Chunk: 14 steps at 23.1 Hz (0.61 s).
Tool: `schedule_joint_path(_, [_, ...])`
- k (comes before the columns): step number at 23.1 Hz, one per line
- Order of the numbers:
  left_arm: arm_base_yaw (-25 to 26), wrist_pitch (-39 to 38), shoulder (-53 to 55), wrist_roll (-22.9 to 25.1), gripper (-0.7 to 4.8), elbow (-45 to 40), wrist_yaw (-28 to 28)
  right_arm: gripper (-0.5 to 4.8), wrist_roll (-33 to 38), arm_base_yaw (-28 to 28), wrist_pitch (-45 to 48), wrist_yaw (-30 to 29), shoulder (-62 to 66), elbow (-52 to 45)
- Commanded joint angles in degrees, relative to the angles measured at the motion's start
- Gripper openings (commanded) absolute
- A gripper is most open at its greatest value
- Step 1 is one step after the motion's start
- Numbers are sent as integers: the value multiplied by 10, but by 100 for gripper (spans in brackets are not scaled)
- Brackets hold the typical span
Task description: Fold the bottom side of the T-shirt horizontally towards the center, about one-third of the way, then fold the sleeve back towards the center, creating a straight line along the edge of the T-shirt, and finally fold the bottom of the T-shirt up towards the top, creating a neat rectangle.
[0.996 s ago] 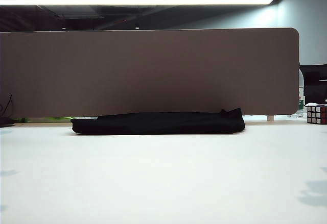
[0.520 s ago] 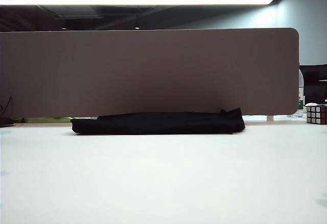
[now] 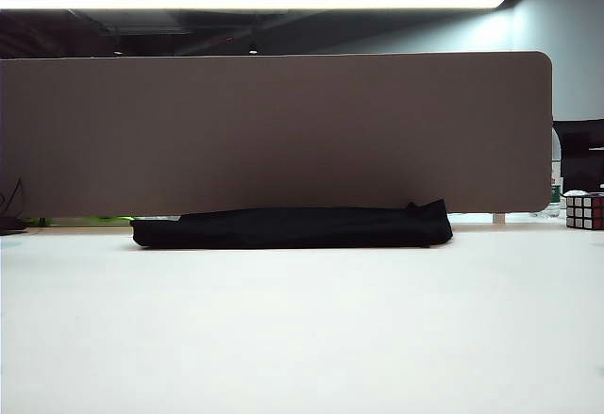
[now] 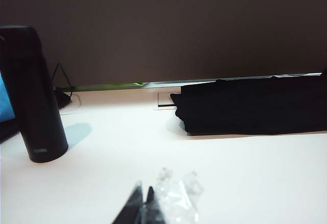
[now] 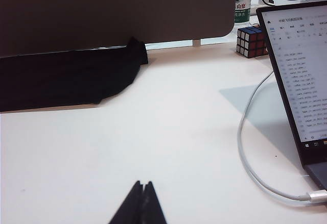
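The T-shirt (image 3: 293, 227) lies folded into a long, low black bundle at the middle of the exterior view, on the white table (image 3: 302, 329) just in front of the tan divider panel (image 3: 274, 131). A puzzle cube (image 3: 585, 211) sits at the right edge. Neither arm shows in that view. The left gripper (image 4: 143, 206) hovers over bare table with its jaws nearly closed on a piece of clear plastic, well apart from the shirt and a dark flask (image 4: 30, 94). The right gripper (image 5: 143, 201) is closed and empty, near a laptop (image 5: 299, 76) and its white cable (image 5: 255, 147).
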Motion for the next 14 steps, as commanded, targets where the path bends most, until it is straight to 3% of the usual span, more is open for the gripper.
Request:
schedule_joint_path(1, [0, 5, 0, 4, -5, 1, 0, -5, 3, 1, 2, -31, -1, -4])
schedule_joint_path(14, [0, 5, 0, 4, -5, 1, 0, -5, 3, 1, -9, -39, -1, -4])
